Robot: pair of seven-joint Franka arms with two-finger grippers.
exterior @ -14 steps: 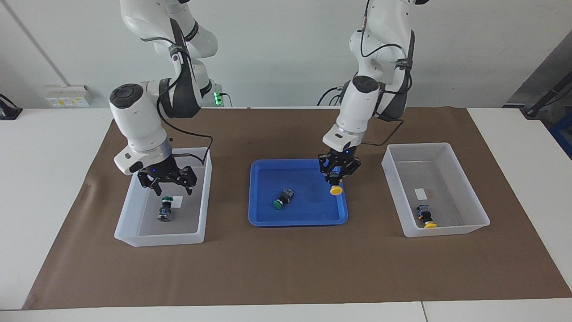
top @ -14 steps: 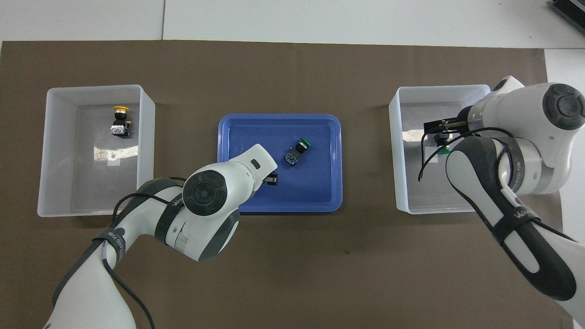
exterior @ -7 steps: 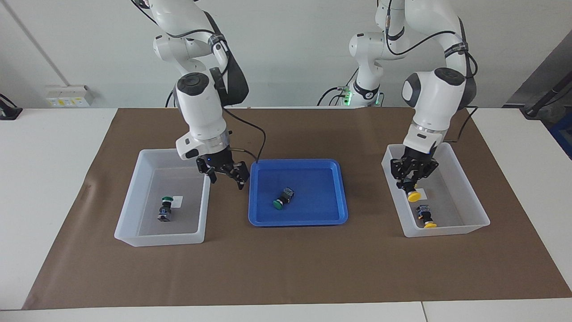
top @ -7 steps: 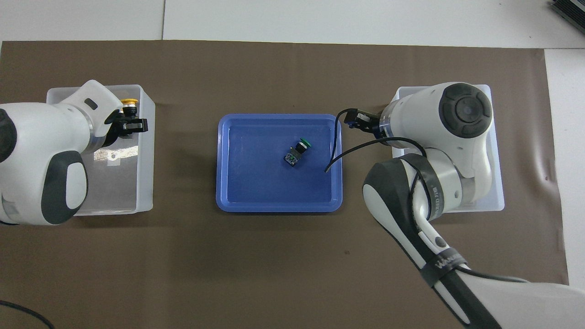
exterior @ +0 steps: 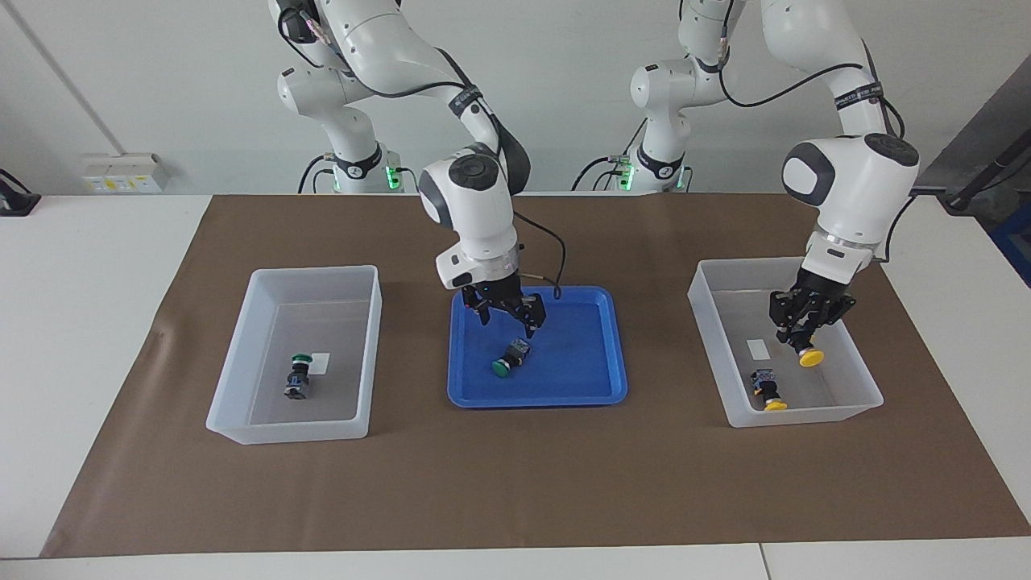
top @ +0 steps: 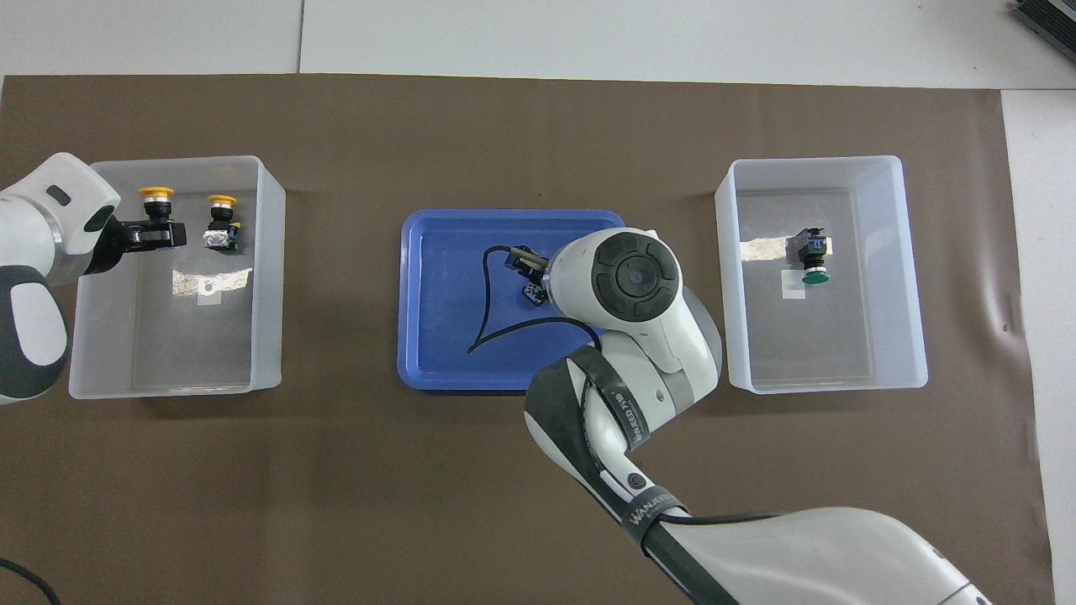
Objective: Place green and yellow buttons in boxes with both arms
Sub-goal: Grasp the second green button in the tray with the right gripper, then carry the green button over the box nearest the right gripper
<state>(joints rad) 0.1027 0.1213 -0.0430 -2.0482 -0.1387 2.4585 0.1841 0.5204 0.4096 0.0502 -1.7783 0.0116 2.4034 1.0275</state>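
Observation:
My left gripper (exterior: pixel 804 345) is shut on a yellow button (exterior: pixel 810 358) and holds it over the translucent box (exterior: pixel 709 338) at the left arm's end; the overhead view shows the held button (top: pixel 155 202) too. A second yellow button (exterior: pixel 767 389) lies in that box. My right gripper (exterior: pixel 507 316) is open and empty, just above a green button (exterior: pixel 507 360) that lies on its side in the blue tray (exterior: pixel 592 387). In the overhead view my right arm hides most of this button. Another green button (exterior: pixel 300 375) lies on its side in the other box (exterior: pixel 366 354).
Both boxes and the tray sit in a row on a brown mat (exterior: pixel 515 483). Each box has a small white label (exterior: pixel 757 348) on its floor. White table (exterior: pixel 80 322) surrounds the mat.
My right gripper has left the green button in its box and moved over the tray above the other green one. My left gripper carried the yellow button from the tray over to its box.

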